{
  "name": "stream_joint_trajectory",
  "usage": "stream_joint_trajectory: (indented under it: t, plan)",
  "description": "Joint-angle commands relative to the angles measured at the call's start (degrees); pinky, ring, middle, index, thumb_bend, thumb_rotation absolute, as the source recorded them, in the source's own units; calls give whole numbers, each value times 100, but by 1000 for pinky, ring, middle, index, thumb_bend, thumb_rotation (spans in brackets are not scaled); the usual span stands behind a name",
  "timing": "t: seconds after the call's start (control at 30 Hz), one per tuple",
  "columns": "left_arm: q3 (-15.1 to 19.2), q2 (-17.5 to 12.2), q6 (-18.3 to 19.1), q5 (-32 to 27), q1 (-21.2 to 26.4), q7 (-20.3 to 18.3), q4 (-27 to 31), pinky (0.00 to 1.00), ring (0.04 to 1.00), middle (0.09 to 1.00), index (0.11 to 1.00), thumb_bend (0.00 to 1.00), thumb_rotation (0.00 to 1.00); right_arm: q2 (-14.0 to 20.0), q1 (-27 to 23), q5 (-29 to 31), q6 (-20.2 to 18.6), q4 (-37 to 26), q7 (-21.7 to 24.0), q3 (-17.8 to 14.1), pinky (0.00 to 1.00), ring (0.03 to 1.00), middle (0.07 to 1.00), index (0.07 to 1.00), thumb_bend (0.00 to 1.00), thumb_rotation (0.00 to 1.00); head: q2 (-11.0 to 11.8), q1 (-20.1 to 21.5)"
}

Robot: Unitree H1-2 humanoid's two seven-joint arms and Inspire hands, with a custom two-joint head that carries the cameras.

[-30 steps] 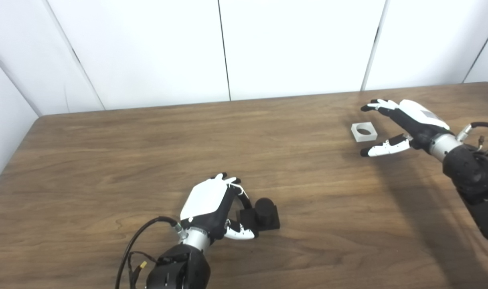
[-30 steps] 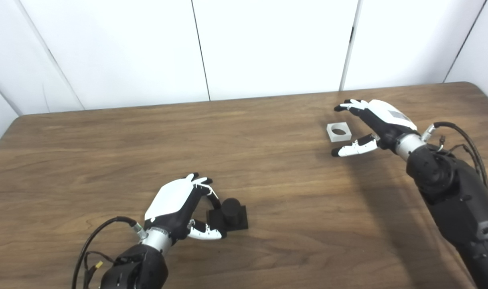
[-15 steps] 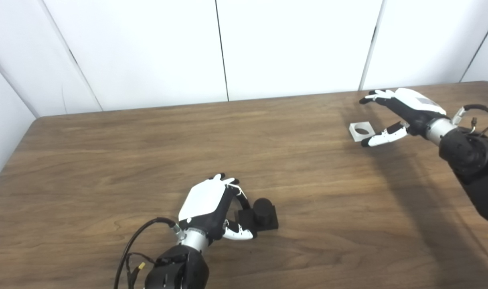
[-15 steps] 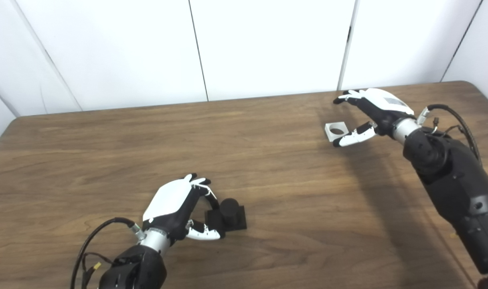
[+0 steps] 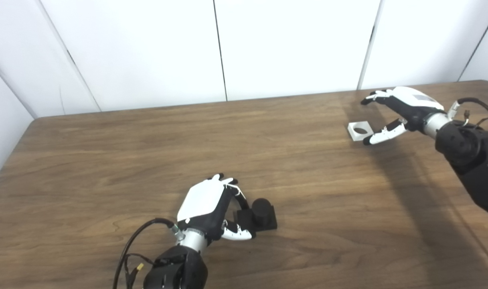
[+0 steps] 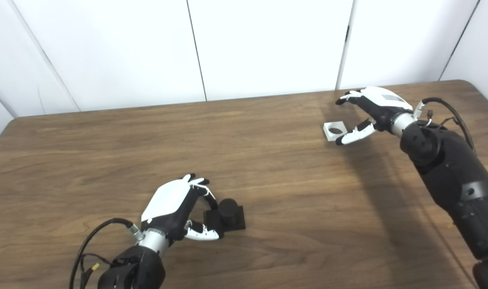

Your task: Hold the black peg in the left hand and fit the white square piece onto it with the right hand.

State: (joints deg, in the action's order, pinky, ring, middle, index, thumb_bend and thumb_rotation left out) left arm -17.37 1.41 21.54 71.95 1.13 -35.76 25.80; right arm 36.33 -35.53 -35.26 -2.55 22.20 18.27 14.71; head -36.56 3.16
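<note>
Hands are working at opposite ends of a brown wooden counter [image 5: 107, 152] that is filling most of both views, with white wall panels [image 5: 292, 44] standing behind its far edge. Reaching in from the right, the black right arm [image 6: 448, 172] is stretching toward the far right corner, casting a long shadow across the wood. Its right hand [image 5: 404, 110] is hovering with fingers spread wide and holding nothing, the thumb lying just beside the near edge of the white piece and the fingers arching over its far side; whether any of them is touching it cannot be told. Near the front edge, the left hand [image 5: 207, 204] is curling its fingers and thumb around the left side of the peg's square base, touching it. That black peg [image 5: 260, 212] is sitting upright on the counter, well apart from the white piece [image 5: 360, 130], which is lying flat with its round hole facing up.
</note>
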Motion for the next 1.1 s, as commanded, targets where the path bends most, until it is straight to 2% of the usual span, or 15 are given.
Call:
stream_joint_trajectory:
  t: [0.0,0.63,0.9,1.07]
  plan:
    - [37,-48,25,163,32,-4,72,1000,1000,914,487,523,55,132,-431,-44,149,-46,-93,-27,1000,1000,959,854,790,317,-17,5]
    - [-6,-5,17,252,39,32,60,1000,1000,911,488,523,55,22,-797,-282,240,373,-37,392,996,1000,952,805,790,312,-50,-21]
    - [16,38,51,250,59,5,49,1000,1000,913,487,523,54,-45,-957,-473,61,461,171,583,1000,1000,958,799,783,321,-68,-46]
    - [14,22,19,270,58,27,55,1000,1000,909,488,523,54,-44,-1040,-585,119,524,296,706,1000,1000,964,786,781,321,-74,-31]
